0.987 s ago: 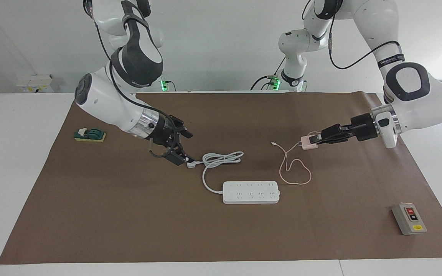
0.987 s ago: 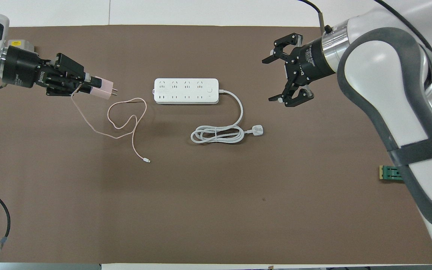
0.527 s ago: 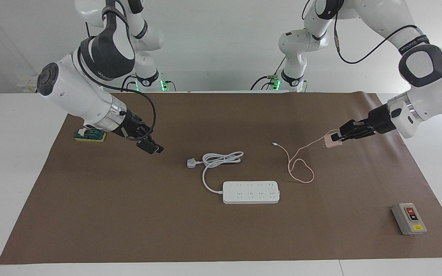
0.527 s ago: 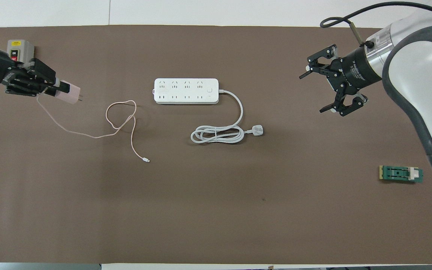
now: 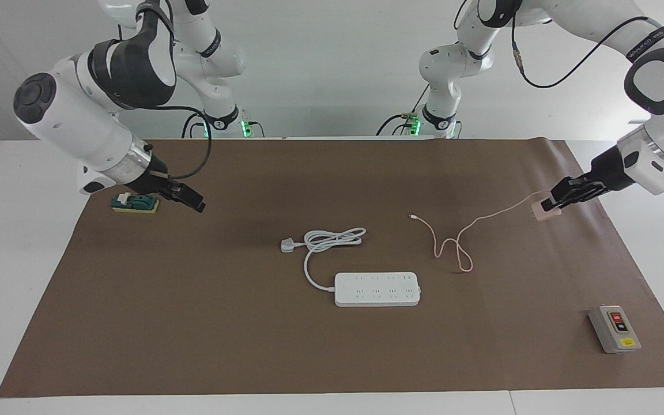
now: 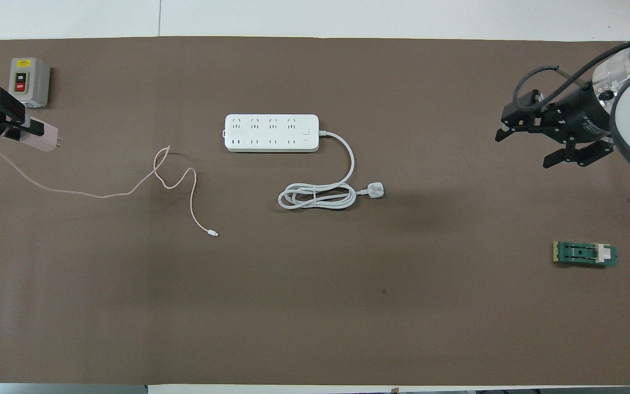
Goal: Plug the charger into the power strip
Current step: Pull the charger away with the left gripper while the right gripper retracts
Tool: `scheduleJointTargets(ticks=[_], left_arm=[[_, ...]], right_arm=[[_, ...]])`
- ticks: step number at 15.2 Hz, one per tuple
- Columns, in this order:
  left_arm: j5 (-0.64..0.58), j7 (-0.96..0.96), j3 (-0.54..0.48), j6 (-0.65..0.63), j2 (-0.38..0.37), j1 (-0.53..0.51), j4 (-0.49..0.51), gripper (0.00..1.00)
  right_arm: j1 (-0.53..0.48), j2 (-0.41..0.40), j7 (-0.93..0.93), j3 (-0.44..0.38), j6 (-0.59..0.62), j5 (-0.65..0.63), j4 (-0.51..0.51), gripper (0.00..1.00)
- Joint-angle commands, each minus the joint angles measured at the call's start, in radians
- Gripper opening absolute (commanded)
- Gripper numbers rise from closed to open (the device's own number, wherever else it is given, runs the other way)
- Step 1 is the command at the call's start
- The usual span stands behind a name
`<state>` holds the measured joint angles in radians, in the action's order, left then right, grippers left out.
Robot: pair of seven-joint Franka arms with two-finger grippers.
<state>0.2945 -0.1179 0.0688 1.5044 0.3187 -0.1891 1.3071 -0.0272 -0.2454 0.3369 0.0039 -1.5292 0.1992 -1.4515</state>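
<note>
The grey switch box [image 6: 29, 82] reads "ON" and "OFF" on its buttons.

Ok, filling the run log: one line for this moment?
left gripper: shut on charger, aloft | right gripper: open, empty | power strip: on mat, unplugged

The left gripper [image 5: 552, 203] pulls the charger [image 5: 542, 211] away toward its own end of the table, so the cable [image 5: 485, 218] is stretched out now. The right gripper [image 5: 196, 203] retreats from the plug [image 5: 288, 245] toward the green block [image 5: 135, 203].
</note>
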Motion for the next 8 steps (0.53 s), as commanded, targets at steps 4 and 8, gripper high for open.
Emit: scheduleJointTargets(ticks=[4, 8], left_arm=[[-0.133, -0.305, 0.008, -0.038, -0.018, 0.025, -0.019, 0.0], [-0.14, -0.817, 0.006, 0.018, -0.015, 0.114, -0.02, 0.0]], right_arm=[[-0.031, 0.162, -0.37, 0.01, 0.014, -0.181, -0.091, 1.0], [-0.03, 0.288, -0.387, 0.01, 0.03, -0.234, -0.193, 1.0]])
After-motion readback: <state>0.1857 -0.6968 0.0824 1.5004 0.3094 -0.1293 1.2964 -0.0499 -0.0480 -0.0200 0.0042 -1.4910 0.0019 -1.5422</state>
